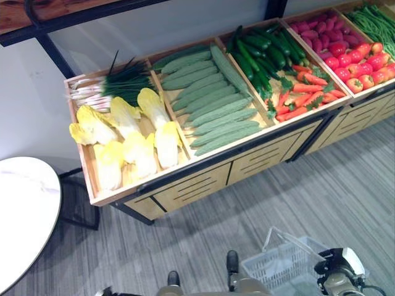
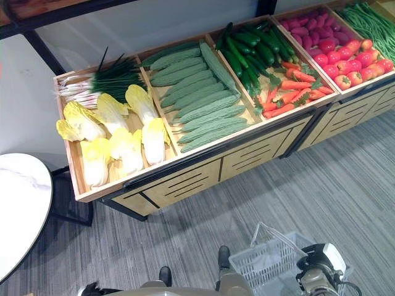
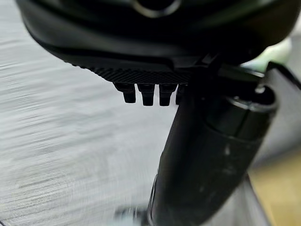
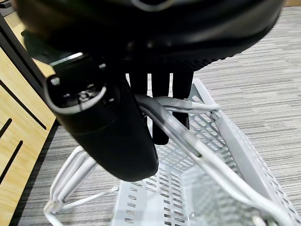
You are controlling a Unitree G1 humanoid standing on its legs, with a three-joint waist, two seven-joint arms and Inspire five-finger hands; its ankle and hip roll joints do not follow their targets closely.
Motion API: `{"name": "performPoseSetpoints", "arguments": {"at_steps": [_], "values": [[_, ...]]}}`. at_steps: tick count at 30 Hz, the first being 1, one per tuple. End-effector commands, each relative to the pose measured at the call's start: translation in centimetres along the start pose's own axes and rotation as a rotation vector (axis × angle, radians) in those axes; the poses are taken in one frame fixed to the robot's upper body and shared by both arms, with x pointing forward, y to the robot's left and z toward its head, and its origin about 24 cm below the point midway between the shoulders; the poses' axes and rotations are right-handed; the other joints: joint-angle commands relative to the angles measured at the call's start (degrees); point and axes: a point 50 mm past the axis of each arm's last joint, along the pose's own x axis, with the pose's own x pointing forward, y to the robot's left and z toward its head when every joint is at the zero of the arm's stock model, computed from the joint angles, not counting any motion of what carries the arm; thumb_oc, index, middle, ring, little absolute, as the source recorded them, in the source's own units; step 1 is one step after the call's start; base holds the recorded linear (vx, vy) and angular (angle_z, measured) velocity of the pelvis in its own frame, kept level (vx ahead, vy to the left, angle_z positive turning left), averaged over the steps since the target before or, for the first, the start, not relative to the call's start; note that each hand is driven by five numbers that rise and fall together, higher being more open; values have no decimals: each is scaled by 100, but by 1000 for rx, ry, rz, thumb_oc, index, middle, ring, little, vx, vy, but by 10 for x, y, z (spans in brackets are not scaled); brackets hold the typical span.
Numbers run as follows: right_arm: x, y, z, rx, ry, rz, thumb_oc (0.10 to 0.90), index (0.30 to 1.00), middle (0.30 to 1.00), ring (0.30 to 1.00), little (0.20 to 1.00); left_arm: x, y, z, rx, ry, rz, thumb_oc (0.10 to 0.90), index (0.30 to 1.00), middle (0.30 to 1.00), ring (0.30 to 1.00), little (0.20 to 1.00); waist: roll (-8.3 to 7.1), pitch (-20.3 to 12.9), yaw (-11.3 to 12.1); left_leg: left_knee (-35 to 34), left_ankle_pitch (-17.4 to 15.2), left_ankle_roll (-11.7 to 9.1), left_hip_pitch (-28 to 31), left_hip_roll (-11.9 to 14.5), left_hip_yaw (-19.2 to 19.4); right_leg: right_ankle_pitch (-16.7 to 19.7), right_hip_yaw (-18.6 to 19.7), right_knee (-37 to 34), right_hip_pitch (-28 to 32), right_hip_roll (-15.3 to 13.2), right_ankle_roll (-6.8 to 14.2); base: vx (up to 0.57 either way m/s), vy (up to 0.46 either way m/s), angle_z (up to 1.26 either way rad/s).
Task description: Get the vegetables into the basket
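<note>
White round table sitting at far left, near wooden display stand. Stand compartments running left to right: yellow cabbages with scallions behind, bitter gourds, cucumbers above carrots, tomatoes, green beans at far right. Left hand hanging over grey floor, fingers open, holding nothing. Right hand curling fingers around handle of white basket, basket hanging empty over floor, lower right.
</note>
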Motion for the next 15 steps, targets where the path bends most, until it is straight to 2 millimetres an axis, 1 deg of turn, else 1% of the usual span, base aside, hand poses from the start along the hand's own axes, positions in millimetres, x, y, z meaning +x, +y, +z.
{"name": "performPoseSetpoints", "arguments": {"at_steps": [1,2,3,4,5,6,7,8,9,10,11,12,13,14,15], "values": [[-2,0,-13,-56,32,-38,400,300,300,300,300,15,74,11,-303,62,388,900,1000,1000,1000,1000,-493,-112,33,-188,125,97,-88,-189,-206,-311,-100,8,297,-507,646,0,0,0],[-3,1,-14,-73,28,-32,400,300,300,300,300,16,83,23,-358,28,438,900,1000,1000,1000,1000,-501,-133,20,-188,112,94,-79,-193,-204,-313,-100,8,310,-512,651,13,7,5],[-3,2,-14,-81,20,-28,400,300,300,300,300,15,90,41,-382,-42,466,900,1000,1000,1000,1000,-510,-140,6,-188,103,90,-70,-199,-200,-311,-104,8,322,-523,658,6,9,6],[-3,2,-13,-84,11,-29,400,300,300,300,300,14,92,54,-397,-96,480,900,1000,1000,1000,1000,-514,-140,-9,-188,94,86,-62,-209,-202,-308,-111,8,327,-533,664,-2,8,8],[-3,2,-13,-84,11,-29,400,300,300,300,300,14,92,54,-397,-96,480,900,1000,1000,1000,1000,-514,-138,-9,-188,94,86,-61,-210,-204,-309,-113,8,329,-534,665,-3,9,6],[-3,1,-9,-88,-19,-32,400,300,300,300,300,6,102,92,-439,-261,531,900,1000,1000,1000,1000,-527,-141,-38,-188,82,79,-62,-217,-207,-298,-124,8,323,-550,682,-7,9,3],[-3,1,-8,-94,-31,-32,400,300,300,300,300,-1,106,111,-461,-360,545,900,1000,1000,1000,1000,-534,-134,-44,-188,83,79,-66,-221,-215,-290,-124,8,322,-557,686,-11,13,3],[-3,2,-7,-99,-41,-33,400,300,300,300,300,-13,112,136,-473,-498,574,900,1000,1000,1000,1000,-538,-127,-44,-188,80,81,-75,-226,-227,-284,-130,8,311,-566,695,-2,8,8],[-3,1,-8,-105,-48,-34,400,300,300,300,300,-30,119,161,-454,-663,608,900,1000,1000,1000,1000,-533,-106,-27,-188,53,82,-55,-222,-243,-297,-145,8,336,-570,707,-5,6,7],[-3,1,-8,-105,-48,-34,400,300,300,300,300,-30,119,161,-454,-663,609,900,1000,1000,1000,1000,-540,-122,-32,-188,74,84,-83,-231,-245,-283,-145,8,310,-578,706,-13,1,4],[-4,2,-5,-105,-65,-37,400,300,300,300,300,-50,125,182,-439,-821,641,900,1000,1000,1000,1000,-552,-105,-9,-188,77,88,-109,-247,-276,-274,-154,8,297,-587,715,0,0,0],[-4,2,-5,-106,-65,-37,400,300,300,300,300,-50,125,181,-438,-820,642,900,1000,1000,1000,1000,-551,-108,-11,-188,77,89,-110,-248,-276,-274,-154,8,297,-588,716,0,0,0],[-4,1,-5,-100,-68,-37,400,300,300,300,300,-61,130,192,-436,-903,663,900,1000,1000,1000,1000,-557,-101,-12,-188,76,91,-120,-249,-286,-268,-156,8,293,-590,722,0,0,0],[-3,-1,-4,-80,-67,-40,400,300,300,300,300,-67,130,199,-417,-935,683,900,1000,1000,1000,1000,-567,-110,-26,-188,62,94,-117,-254,-279,-263,-143,8,289,-594,726,7,12,-6],[-2,0,-2,-72,-68,-35,400,300,300,300,300,-81,130,211,-429,-1017,667,900,1000,1000,1000,1000,-570,-112,-41,-188,47,97,-112,-257,-276,-263,-138,8,287,-594,730,4,12,-6]]}}
